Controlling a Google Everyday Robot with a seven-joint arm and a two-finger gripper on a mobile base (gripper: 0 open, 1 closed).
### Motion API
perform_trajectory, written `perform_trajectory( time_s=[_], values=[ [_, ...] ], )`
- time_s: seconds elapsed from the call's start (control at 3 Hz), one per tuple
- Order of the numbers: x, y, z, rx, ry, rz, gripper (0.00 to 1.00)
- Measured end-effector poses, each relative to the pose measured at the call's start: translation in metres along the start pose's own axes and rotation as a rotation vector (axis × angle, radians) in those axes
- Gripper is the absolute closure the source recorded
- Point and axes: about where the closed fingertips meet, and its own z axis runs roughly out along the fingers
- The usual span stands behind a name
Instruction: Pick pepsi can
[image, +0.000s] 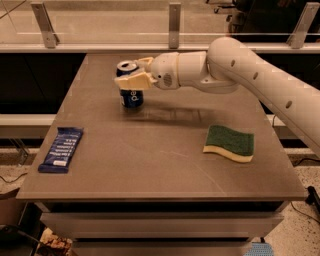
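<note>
The pepsi can (132, 98) is dark blue with a silver top and stands upright left of centre at the back of the brown table (150, 160). My gripper (128, 73) reaches in from the right and is shut on the can's upper half. One cream finger (131, 82) crosses its front and the other sits behind its top. The can's base is at or just above the table surface; I cannot tell which.
A flat blue snack-bar wrapper (61, 149) lies near the table's left front edge. A green and yellow sponge (229, 143) lies at the right. A glass railing with metal posts (174, 24) runs behind the table. My white arm (260, 75) spans the right rear.
</note>
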Motion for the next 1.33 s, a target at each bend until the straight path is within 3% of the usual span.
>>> perform_trajectory(
  time_s=[0.33, 0.67, 1.33],
  values=[
    [-0.019, 0.006, -0.004, -0.013, 0.005, -0.002, 1.0],
    [-0.043, 0.01, -0.014, 0.014, 0.028, -0.03, 1.0],
    [-0.092, 0.017, -0.042, 0.11, 0.034, -0.134, 1.0]
  ],
)
